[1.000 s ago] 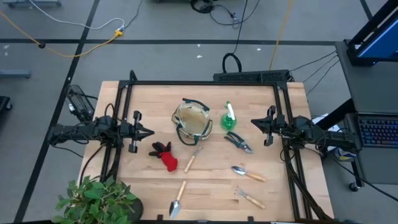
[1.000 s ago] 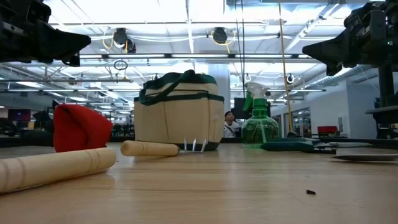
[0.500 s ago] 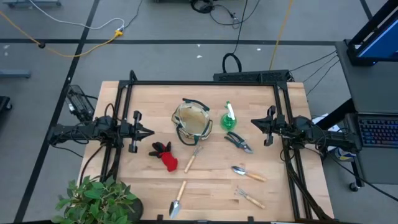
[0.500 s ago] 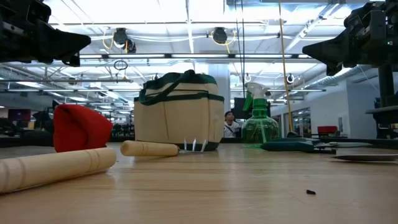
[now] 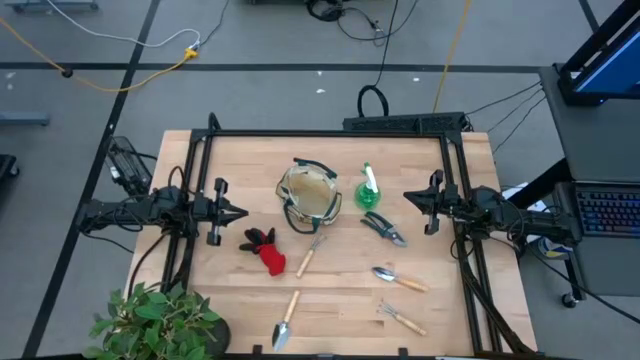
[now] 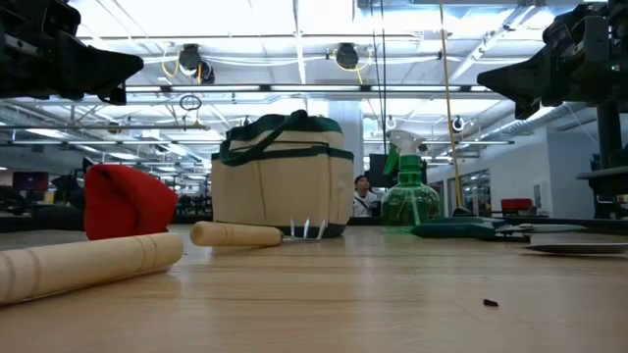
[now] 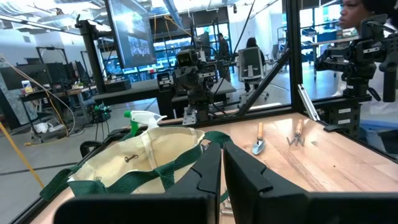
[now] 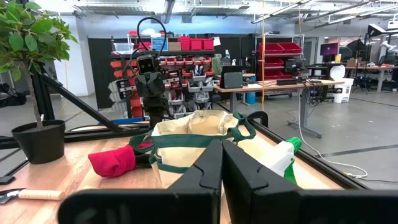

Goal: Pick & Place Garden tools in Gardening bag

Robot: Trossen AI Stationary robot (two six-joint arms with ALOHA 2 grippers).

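The beige gardening bag (image 5: 307, 195) with green rim stands upright mid-table, far side. The green spray bottle (image 5: 369, 188) stands right of it, pruning shears (image 5: 382, 227) nearer. The red-and-black glove (image 5: 266, 249) lies left of a wooden-handled fork (image 5: 311, 252). Two trowels (image 5: 286, 320) (image 5: 398, 278) and a small fork (image 5: 400, 318) lie near the front. My left gripper (image 5: 241, 212) is shut, held above the table left of the bag. My right gripper (image 5: 408, 197) is shut, right of the spray bottle.
A leafy potted plant (image 5: 155, 322) stands at the near left corner. A black frame (image 5: 325, 134) runs along the table's far edge and sides. Bare wood lies between the tools at the table's middle front.
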